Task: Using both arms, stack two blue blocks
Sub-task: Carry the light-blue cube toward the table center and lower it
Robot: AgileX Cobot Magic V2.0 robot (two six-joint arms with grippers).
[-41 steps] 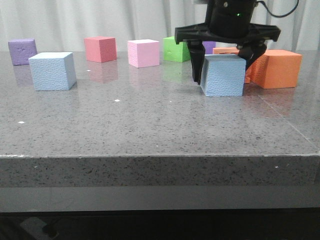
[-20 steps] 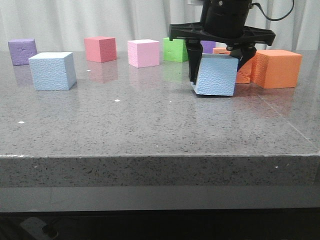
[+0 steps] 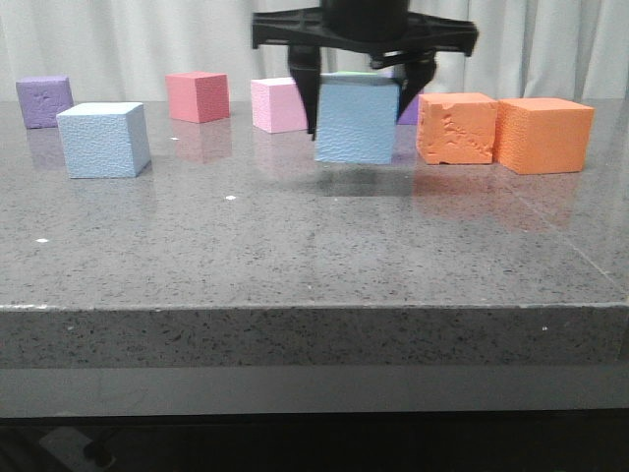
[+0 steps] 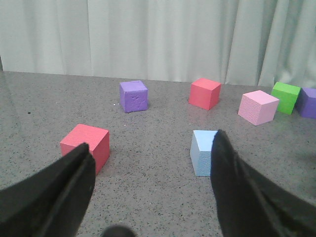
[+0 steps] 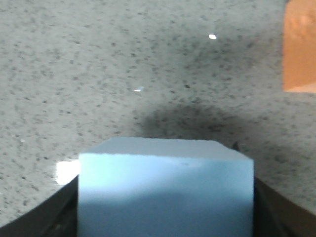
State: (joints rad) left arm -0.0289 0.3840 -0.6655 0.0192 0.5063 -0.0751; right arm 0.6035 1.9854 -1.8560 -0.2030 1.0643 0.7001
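The right end effector (image 3: 362, 108) is closed on one blue block (image 3: 356, 119), a finger pressed against each side, and holds it clear of the grey counter (image 3: 295, 236); a dark shadow lies on the surface directly beneath it. In the right wrist view the same block (image 5: 165, 190) fills the space between the fingers, with its shadow on the speckled stone behind it and an orange edge (image 5: 299, 47) at 2 o'clock.

The second blue block (image 3: 103, 139) sits flat on the counter well apart from the held one, at 9 o'clock from it in the front view. In the left wrist view this block (image 4: 203, 152) lies partly behind one dark finger (image 4: 232, 177).

The left end effector (image 4: 150, 163) is spread wide and holds nothing, hanging above the counter.

At 3 o'clock of the held block stand two orange cubes: a chipped one (image 3: 456, 128) and a smooth one (image 3: 543, 134), touching or nearly so. Along the far side sit a purple cube (image 3: 44, 100), a red cube (image 3: 198, 95) and a pink cube (image 3: 277, 103). The left wrist view also shows a second red cube (image 4: 85, 145) and a green cube (image 4: 286, 97).
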